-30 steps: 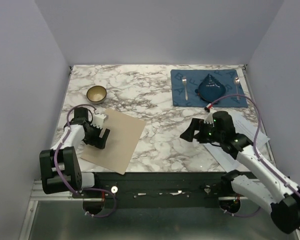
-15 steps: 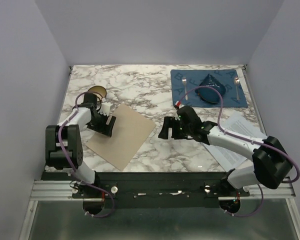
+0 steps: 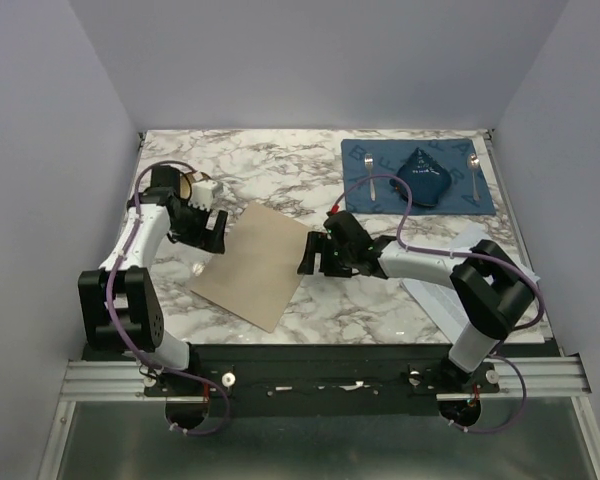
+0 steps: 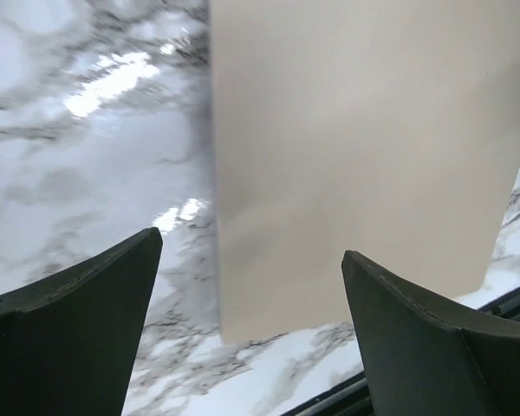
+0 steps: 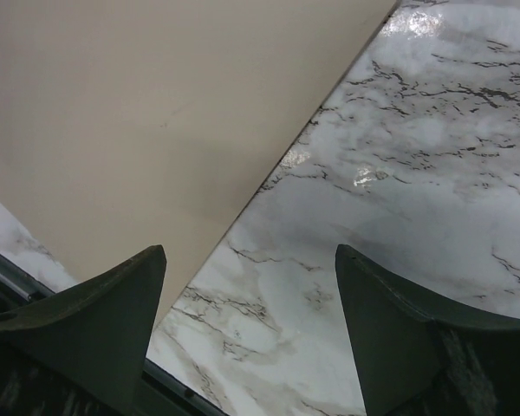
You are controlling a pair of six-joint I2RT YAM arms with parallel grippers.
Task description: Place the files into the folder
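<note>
The tan folder lies closed and flat on the marble table, left of centre. My left gripper hovers open at its far left edge; the left wrist view shows the folder beyond the empty left gripper. My right gripper stands open at the folder's right edge. In the right wrist view, the folder is under the left finger and bare marble lies between the jaws of the right gripper. The files, white sheets, lie at the right front, partly hidden under the right arm.
A small bowl sits behind the left arm, partly hidden by it. A blue placemat at the back right carries a folded dark napkin, a fork and a spoon. The table's front edge runs close to the folder.
The right gripper has swung left from the files to the folder's right edge. The left gripper has moved back to the folder's far left edge. The folder has shifted slightly to the right.
</note>
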